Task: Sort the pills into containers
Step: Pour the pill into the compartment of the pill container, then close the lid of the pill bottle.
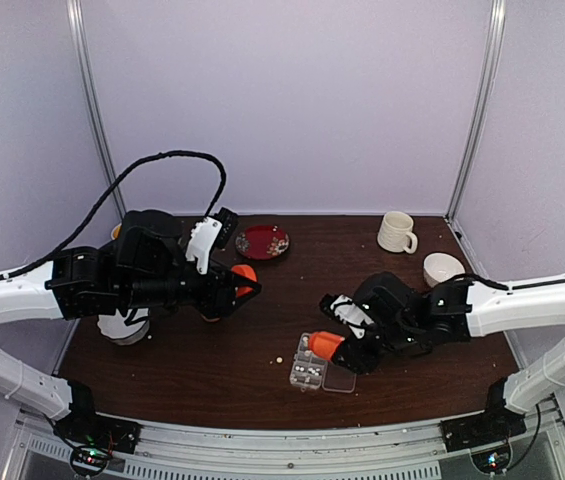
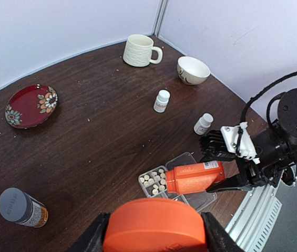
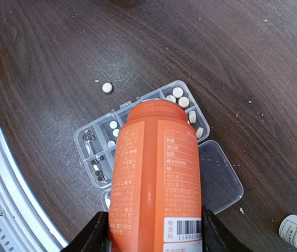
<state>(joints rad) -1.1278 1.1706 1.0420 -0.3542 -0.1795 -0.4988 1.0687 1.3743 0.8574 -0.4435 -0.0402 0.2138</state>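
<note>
The clear organiser box (image 3: 88,137) lies open on the table, its lid (image 3: 221,181) flat beside it. Cream pills (image 3: 181,98) fill its far compartment (image 2: 154,178), and one loose pill (image 3: 106,87) lies on the wood just left of the box. My right gripper (image 3: 153,233) is shut on the uncapped orange bottle (image 3: 156,173), which is tipped with its mouth over the containers (image 1: 308,374). My left gripper (image 2: 156,233) hovers to the left, shut on the orange cap (image 2: 156,223).
Two small white bottles (image 2: 162,101) (image 2: 203,123) stand beyond the box. A grey-capped amber bottle (image 2: 21,207) is at the left, with a red plate (image 1: 262,242), a mug (image 1: 396,232) and a bowl (image 1: 442,268) at the back. The metal front rail (image 3: 11,210) runs close to the box.
</note>
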